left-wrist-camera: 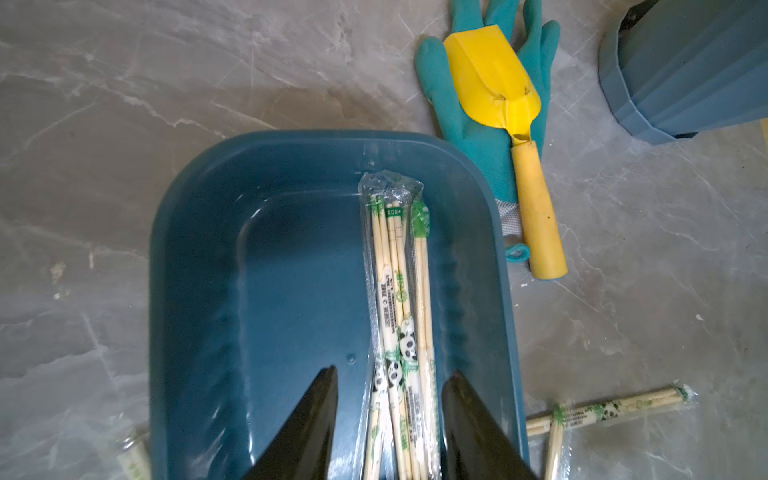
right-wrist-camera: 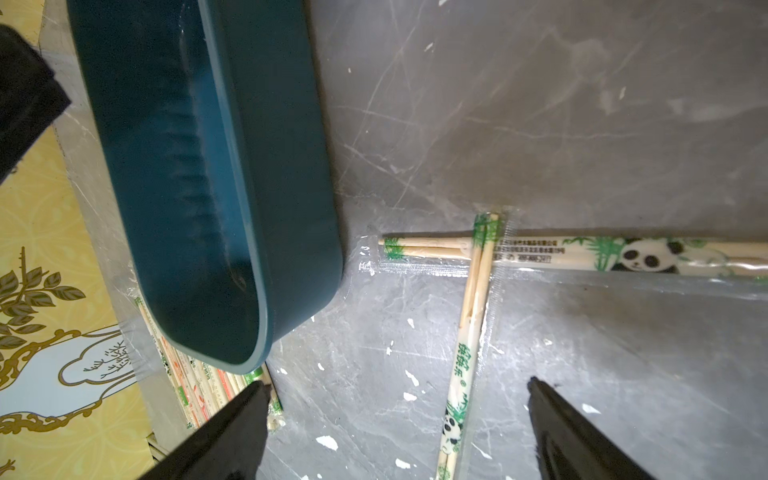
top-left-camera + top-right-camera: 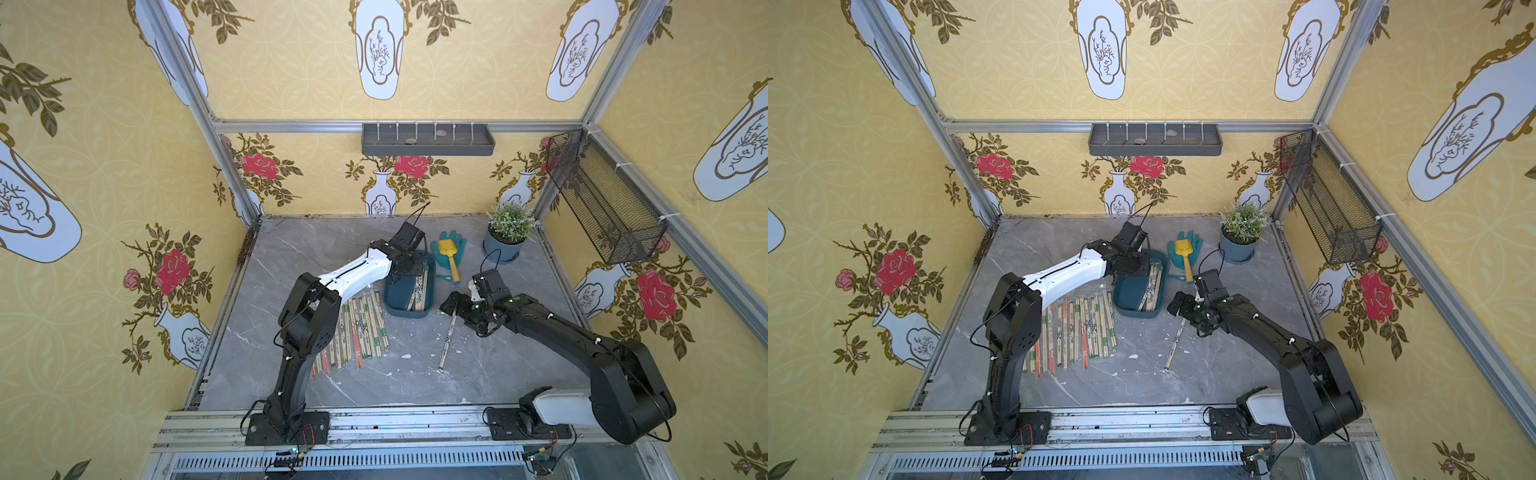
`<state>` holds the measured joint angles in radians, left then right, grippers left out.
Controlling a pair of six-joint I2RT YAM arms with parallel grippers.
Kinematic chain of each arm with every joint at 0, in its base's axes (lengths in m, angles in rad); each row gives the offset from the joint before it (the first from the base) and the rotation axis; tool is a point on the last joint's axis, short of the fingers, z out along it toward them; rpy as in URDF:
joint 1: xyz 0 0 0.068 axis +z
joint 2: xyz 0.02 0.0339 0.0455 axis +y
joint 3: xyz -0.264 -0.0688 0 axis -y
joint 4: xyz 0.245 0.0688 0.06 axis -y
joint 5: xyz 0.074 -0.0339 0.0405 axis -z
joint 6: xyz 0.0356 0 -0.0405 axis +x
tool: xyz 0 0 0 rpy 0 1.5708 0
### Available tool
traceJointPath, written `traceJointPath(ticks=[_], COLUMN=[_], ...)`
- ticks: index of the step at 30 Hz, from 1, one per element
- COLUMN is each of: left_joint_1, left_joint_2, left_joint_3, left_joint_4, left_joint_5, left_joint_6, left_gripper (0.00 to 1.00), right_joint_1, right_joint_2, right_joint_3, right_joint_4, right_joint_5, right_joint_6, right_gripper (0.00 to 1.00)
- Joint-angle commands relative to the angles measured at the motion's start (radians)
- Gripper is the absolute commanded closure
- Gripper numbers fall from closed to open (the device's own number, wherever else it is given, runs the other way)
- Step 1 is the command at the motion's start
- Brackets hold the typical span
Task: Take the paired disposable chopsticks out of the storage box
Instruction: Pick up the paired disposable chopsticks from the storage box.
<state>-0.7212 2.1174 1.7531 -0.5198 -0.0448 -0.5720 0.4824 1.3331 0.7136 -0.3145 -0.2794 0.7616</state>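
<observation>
Hovering over the surface [image 2: 582,124], my right tool [image 2: 397,382] gapes wide, holding nothing, above two crossed pairs of chopsticks [image 2: 478,299]; more lie in a row [image 3: 361,328] by my left arm. Farther out, my left tool [image 1: 392,374] is part open above the box [image 1: 199,291], jaws over the chopsticks [image 1: 399,270] lying along its wall on my right, not pinching them.
</observation>
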Motion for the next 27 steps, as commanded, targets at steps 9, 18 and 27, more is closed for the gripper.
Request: traceJointPath(ticks=[9, 18, 27], left_joint_1=[-0.004, -0.004, -0.004], left_joint_2=[0.146, 0.232, 0.263], left_joint_3=[0.115, 0.181, 0.180], left_joint_4=[-0.048, -0.098, -0.115], left_joint_5=[-0.052, -0.065, -0.093], left_joint_6=[0.032, 0.051, 0.049], left_gripper=[0.55, 0.56, 0.60], right_joint_1=[-0.001, -0.001, -0.001], right_joint_2=[-0.016, -0.025, -0.025], right_joint_3=[0.004, -0.007, -0.008], right_joint_4=[-0.011, -0.009, -0.010], right_joint_5=[0.017, 0.019, 0.016], right_joint_6=[0.000, 0.002, 0.001], right_gripper=[0.03, 0.03, 0.03])
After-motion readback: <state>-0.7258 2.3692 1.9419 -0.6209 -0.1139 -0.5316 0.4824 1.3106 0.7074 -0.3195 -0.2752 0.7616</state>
